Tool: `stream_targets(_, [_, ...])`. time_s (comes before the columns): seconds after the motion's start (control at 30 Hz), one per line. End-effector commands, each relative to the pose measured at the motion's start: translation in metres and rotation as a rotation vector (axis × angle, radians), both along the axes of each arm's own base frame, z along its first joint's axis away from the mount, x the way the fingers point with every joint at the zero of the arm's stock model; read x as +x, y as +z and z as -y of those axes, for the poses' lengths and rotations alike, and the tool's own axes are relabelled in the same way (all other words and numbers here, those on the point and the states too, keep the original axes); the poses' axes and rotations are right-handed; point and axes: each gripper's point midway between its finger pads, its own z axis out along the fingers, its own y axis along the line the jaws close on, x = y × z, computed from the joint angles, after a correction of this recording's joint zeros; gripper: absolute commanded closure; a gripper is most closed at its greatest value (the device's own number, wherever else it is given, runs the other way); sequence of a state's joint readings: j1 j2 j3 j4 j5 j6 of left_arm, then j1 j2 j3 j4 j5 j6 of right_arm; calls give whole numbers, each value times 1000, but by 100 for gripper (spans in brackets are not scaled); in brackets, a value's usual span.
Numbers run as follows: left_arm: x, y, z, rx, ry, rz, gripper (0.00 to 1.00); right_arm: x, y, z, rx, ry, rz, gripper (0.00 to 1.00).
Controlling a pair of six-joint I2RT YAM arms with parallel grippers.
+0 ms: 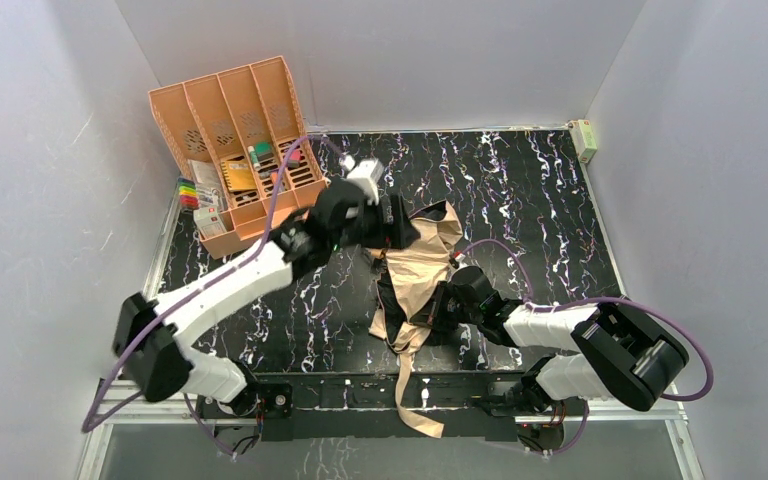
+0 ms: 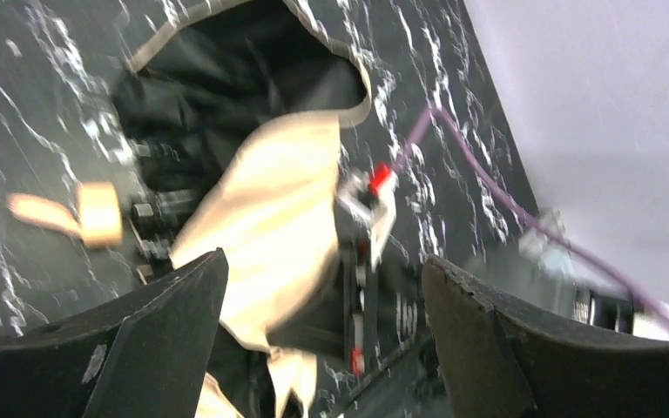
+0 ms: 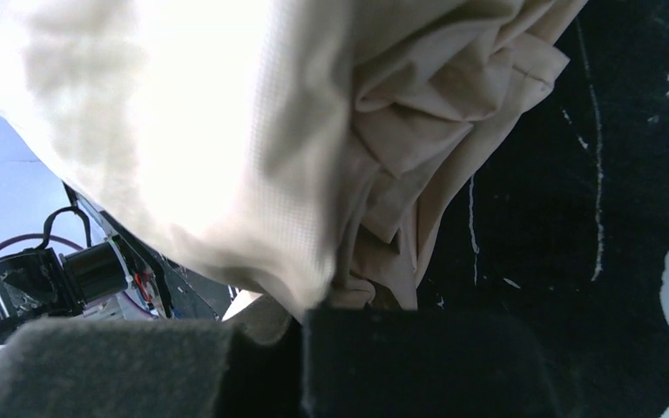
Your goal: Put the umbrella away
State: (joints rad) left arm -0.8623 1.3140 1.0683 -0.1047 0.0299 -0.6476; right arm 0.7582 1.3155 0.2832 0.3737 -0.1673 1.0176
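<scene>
The umbrella (image 1: 412, 272) lies half-collapsed in the middle of the black marbled table (image 1: 560, 220). Its pale peach fabric is bunched over a dark frame, and a long strap (image 1: 412, 400) trails over the near edge. My left gripper (image 1: 400, 225) hovers over its far end. In the left wrist view it (image 2: 322, 287) is wide open and empty, with the umbrella fabric (image 2: 270, 218) and a tan loop (image 2: 96, 213) beyond it. My right gripper (image 1: 442, 300) is at the umbrella's right side. In the right wrist view it (image 3: 305, 326) is shut, with umbrella fabric (image 3: 226, 131) pinched between its tips.
An orange-peach slotted organizer (image 1: 235, 130) holding markers and small items stands at the back left. A small box (image 1: 584, 140) sits at the back right corner. White walls enclose three sides. A purple cable (image 2: 488, 183) runs across the right of the left wrist view.
</scene>
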Motion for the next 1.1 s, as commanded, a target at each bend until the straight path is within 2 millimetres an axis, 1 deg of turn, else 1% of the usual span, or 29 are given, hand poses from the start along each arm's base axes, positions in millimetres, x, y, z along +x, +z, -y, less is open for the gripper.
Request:
stream_targets(0.0, [36, 0, 11, 188, -112, -9, 17, -17, -55, 52, -276, -52, -69, 100])
stream_targets(0.03, [47, 14, 22, 203, -144, 26, 16, -17, -55, 53, -276, -52, -67, 100])
stream_targets(0.07, [53, 1, 26, 263, -178, 19, 15, -17, -55, 53, -277, -51, -66, 100])
stream_targets(0.1, [61, 7, 34, 283, -213, 49, 14, -17, -55, 53, -277, -53, -65, 100])
stream_targets(0.23, [83, 1, 51, 415, -311, 160, 5, -18, -55, 54, -278, -48, -66, 100])
stream_targets(0.3, [91, -1, 58, 508, -339, 225, 4, -18, -55, 54, -277, -48, -67, 100])
stream_targets(0.33, [95, -7, 61, 576, -354, 260, 4, -19, -56, 54, -277, -47, -67, 100])
stream_targets(0.43, [99, -7, 76, 709, -393, 372, 4, -20, -56, 55, -277, -48, -71, 100])
stream_targets(0.57, [108, -8, 89, 783, -385, 446, 7, -20, -56, 54, -276, -42, -74, 100])
stream_targets(0.67, [112, -13, 91, 878, -380, 503, 10, -21, -56, 54, -274, -39, -74, 100])
stream_targets(0.8, [112, -20, 91, 940, -381, 526, 17, -21, -56, 53, -276, -34, -76, 100])
stream_targets(0.9, [115, -25, 83, 1007, -364, 548, 23, -22, -58, 53, -275, -30, -80, 100])
stream_targets(1.07, [123, -24, 71, 1084, -322, 580, 26, -22, -59, 51, -269, -23, -88, 100])
